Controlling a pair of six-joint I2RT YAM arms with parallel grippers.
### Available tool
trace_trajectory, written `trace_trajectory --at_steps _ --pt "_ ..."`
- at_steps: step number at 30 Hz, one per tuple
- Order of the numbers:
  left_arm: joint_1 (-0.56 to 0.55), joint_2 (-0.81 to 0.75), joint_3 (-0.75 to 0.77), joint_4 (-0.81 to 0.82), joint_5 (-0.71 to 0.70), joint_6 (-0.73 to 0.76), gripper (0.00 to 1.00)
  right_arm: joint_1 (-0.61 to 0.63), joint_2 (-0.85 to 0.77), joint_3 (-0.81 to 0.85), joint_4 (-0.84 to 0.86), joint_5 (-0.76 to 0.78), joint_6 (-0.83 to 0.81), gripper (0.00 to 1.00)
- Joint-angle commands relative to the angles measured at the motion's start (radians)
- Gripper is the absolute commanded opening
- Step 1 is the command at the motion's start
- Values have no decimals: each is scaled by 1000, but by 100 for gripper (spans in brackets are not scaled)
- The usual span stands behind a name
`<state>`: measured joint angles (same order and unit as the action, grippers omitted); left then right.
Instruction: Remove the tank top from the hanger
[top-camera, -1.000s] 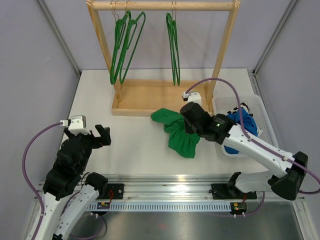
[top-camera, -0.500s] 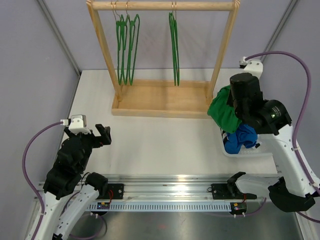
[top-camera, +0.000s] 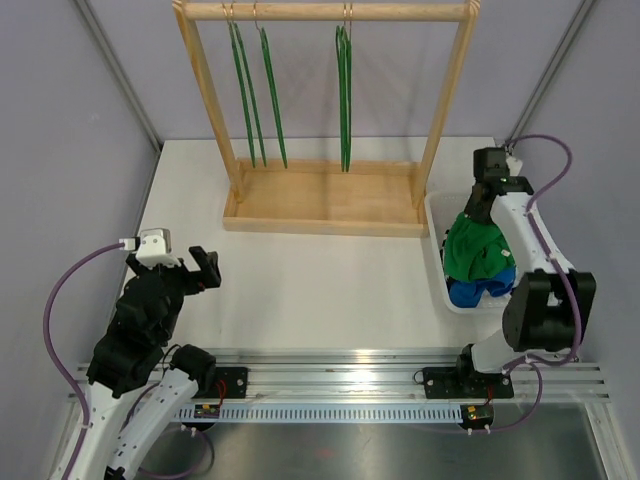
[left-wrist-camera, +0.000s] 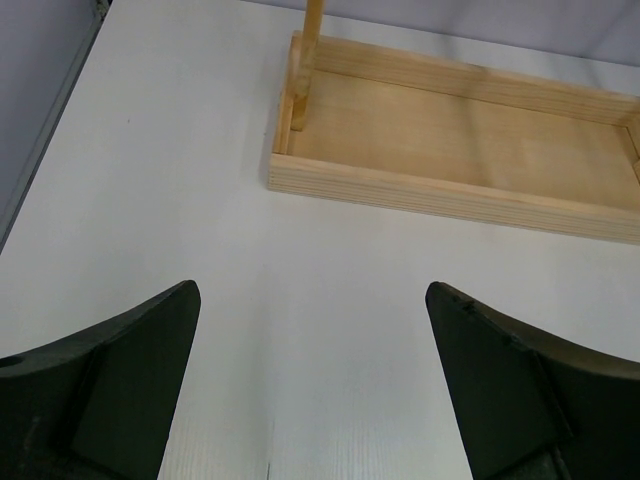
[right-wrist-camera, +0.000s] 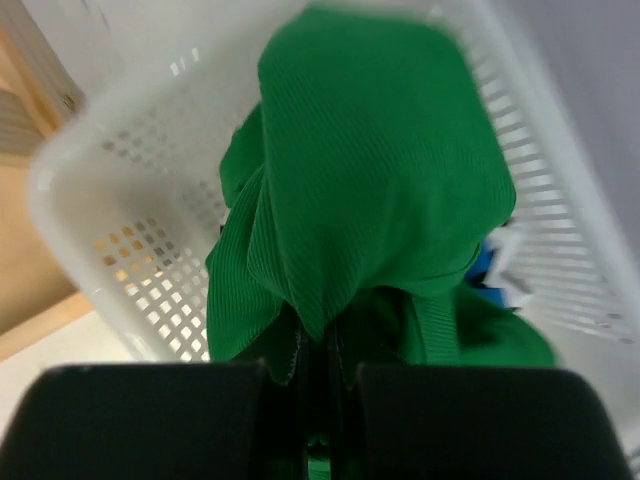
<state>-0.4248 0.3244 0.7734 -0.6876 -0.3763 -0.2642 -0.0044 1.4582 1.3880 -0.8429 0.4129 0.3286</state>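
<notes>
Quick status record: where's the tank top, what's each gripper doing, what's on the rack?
tank top: green, bunched, held over the basket
right gripper: shut on the tank top
left gripper: open, holding nothing
hangers: all bare on the rack
basket contents: blue garment

Green ribbed tank top is crumpled in a bunch; it hangs draped into the white basket, over a blue garment; green hangers hang bare from the wooden rail.
</notes>
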Motion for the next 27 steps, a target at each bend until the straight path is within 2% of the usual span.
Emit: trace_trajectory --at_steps 1,5,8,11,12,15,16,17,18,22,27 --pt "0 16 24 8 -108 -26 99 -28 123 -151 169 -173 79 0" --pt "3 -7 26 -15 -188 -47 99 -29 209 -268 266 -181 112 0" --pt "4 -33 20 -12 -197 -47 99 -29 196 -256 266 -180 112 2" --pt "4 -33 24 -18 -205 -49 99 -29 119 -184 205 -152 105 29" --pt "4 -30 29 -21 -214 -52 99 -29 75 -158 162 -142 96 44" --pt "4 -2 58 -39 -257 -59 99 -29 -1 -52 78 -111 73 62" --pt "4 7 66 -46 -266 -56 99 -29 -18 -28 56 -103 70 84" --pt "4 19 73 -52 -291 -56 99 -29 -51 15 19 -102 63 87" --pt "4 25 93 -58 -300 -55 99 -29 -68 34 -1 -103 58 99" --pt "4 64 183 -113 -305 -64 99 -16 -200 66 -48 -229 43 99" --pt "4 139 311 -193 -219 -37 99 63 -409 69 -114 -384 -3 100"
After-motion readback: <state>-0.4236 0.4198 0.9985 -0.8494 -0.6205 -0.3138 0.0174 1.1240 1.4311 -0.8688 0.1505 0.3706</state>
